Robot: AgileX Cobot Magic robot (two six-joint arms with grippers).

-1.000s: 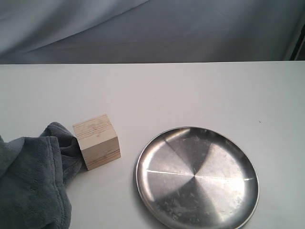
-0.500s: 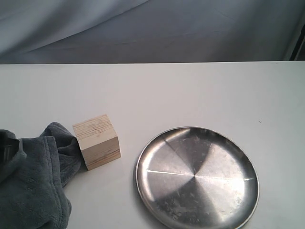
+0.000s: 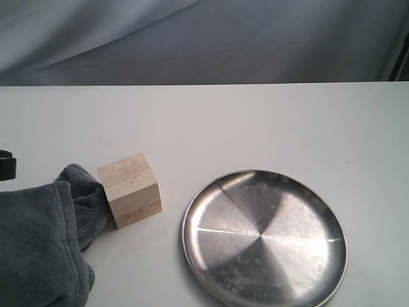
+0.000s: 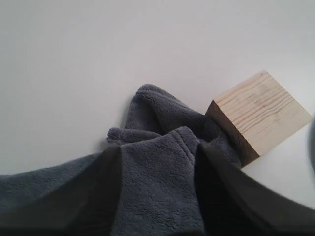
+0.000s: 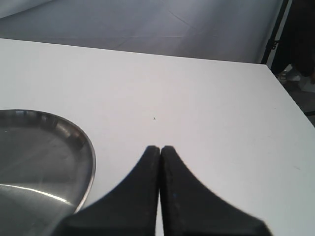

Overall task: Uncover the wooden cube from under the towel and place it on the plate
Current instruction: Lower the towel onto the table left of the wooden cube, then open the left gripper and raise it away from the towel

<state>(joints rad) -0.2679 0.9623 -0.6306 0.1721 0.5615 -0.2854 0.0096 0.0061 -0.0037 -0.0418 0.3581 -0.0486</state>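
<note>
The wooden cube (image 3: 130,190) stands uncovered on the white table (image 3: 211,121), left of the plate (image 3: 265,238); its left side touches the towel (image 3: 38,249). The grey towel is bunched at the lower left. In the left wrist view my left gripper (image 4: 158,147) is half open over a fold of the towel (image 4: 157,187), with the cube (image 4: 258,112) just beyond it. A dark bit of that arm (image 3: 5,165) shows at the exterior view's left edge. My right gripper (image 5: 161,148) is shut and empty above bare table beside the plate (image 5: 39,157).
A grey cloth backdrop (image 3: 204,38) hangs behind the table's far edge. The table's right edge (image 5: 290,108) and dark gear beyond it show in the right wrist view.
The towel's left part has been let go and has sunk down flat, and a dark piece of the left arm has come into view and risen at the left edge. Cube and plate have not moved.
</note>
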